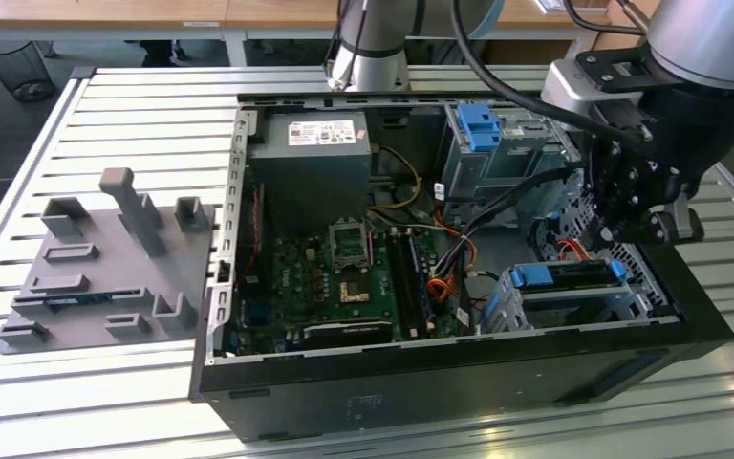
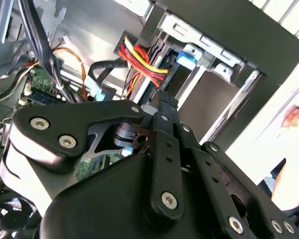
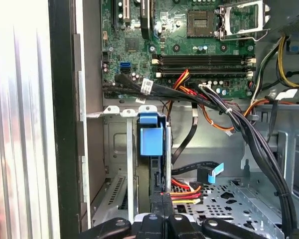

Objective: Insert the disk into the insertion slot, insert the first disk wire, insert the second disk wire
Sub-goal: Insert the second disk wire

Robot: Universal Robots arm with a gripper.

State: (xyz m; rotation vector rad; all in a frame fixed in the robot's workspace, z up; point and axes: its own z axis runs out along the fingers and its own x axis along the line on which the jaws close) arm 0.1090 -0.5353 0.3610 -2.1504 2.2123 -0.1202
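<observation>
claw (image 3: 164, 201) by disk (image 3: 151, 141) edge, case wall (image 3: 61, 124) near

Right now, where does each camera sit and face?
Exterior view: off the arm, looking down into the open computer case; arm and gripper at the exterior view's right.
First wrist view: on the wrist, facing the motherboard past the gripper.
Second wrist view: on the wrist, over the gripper's links.
Both wrist views share the red-yellow wires.
</observation>
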